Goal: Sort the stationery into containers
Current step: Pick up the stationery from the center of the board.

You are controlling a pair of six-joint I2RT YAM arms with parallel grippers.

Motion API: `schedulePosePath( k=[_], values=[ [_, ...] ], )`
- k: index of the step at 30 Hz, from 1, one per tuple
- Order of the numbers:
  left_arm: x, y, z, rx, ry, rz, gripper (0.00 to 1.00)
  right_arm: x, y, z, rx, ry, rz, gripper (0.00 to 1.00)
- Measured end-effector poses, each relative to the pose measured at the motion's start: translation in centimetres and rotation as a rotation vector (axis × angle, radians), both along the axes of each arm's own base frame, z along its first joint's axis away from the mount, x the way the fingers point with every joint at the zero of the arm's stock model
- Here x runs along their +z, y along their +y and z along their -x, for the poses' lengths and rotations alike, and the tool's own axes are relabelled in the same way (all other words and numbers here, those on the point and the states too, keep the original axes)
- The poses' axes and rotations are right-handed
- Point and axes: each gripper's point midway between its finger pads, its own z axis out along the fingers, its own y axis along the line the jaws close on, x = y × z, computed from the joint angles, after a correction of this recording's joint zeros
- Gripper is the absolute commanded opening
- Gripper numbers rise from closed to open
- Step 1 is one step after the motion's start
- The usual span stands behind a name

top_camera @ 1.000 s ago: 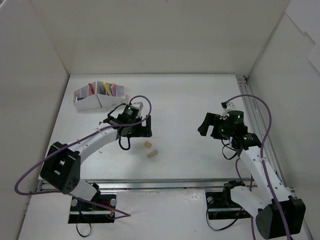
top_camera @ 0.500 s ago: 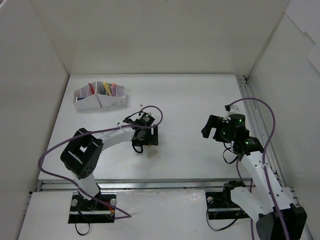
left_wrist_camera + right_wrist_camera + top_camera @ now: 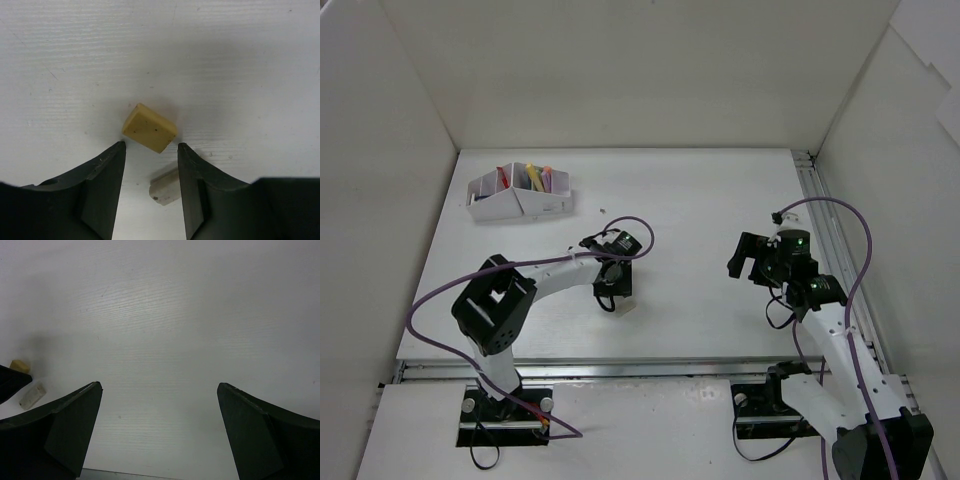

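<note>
A tan eraser (image 3: pixel 150 127) lies tilted on the table just beyond the fingertips of my left gripper (image 3: pixel 150 145). A paler eraser (image 3: pixel 165 186) lies between its fingers, against the right one. The jaws stand partly closed, open, with a gap on the left side. In the top view this gripper (image 3: pixel 611 288) covers the tan eraser, and the pale eraser (image 3: pixel 628 309) peeks out beside it. My right gripper (image 3: pixel 157 385) is wide open and empty over bare table, and sees both erasers (image 3: pixel 18 365) at far left. The organizer box (image 3: pixel 545 205) holds coloured markers (image 3: pixel 532 175) at the back left.
White walls enclose the table on three sides. A metal rail (image 3: pixel 830 230) runs along the right edge. Purple cables loop from both arms. My right gripper (image 3: pixel 745 255) hangs over the right half of the table.
My left arm has come down to the two erasers, and its jaws have narrowed from wide open. The right arm has barely shifted.
</note>
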Motion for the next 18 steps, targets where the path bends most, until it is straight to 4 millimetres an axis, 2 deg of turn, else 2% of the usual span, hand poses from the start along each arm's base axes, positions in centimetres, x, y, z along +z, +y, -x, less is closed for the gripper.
schedulePosePath(
  k=[4, 8, 10, 12, 13, 14, 17, 18],
  values=[
    [-0.1, 0.0, -0.4, 0.004, -0.008, -0.028, 0.50, 0.0, -0.2, 0.0, -0.004, -0.002, 0.003, 0.98],
    [-0.1, -0.4, -1.6, 0.011, -0.025, -0.046, 0.50, 0.2, -0.2, 0.1, -0.002, -0.011, 0.005, 0.98],
    [-0.1, -0.7, -2.2, 0.009, -0.033, -0.052, 0.43, 0.3, -0.2, 0.1, -0.001, -0.014, 0.005, 0.98],
    [-0.1, -1.0, -2.6, 0.004, -0.039, -0.055, 0.28, 0.3, -0.2, 0.1, -0.002, -0.014, 0.005, 0.98],
    [0.0, -1.0, -2.8, -0.001, -0.043, -0.056, 0.15, 0.3, -0.3, 0.2, -0.003, -0.013, 0.006, 0.98],
    [0.0, -1.0, -2.8, -0.004, -0.044, -0.057, 0.08, 0.3, -0.3, 0.2, -0.003, -0.012, 0.006, 0.98],
    [0.1, -1.0, -2.8, -0.015, -0.047, -0.058, 0.00, 0.3, -0.3, 0.2, -0.002, -0.012, 0.006, 0.98],
    [0.1, -1.0, -2.8, -0.017, -0.048, -0.057, 0.00, 0.3, -0.3, 0.2, -0.002, -0.012, 0.006, 0.98]
  ],
)
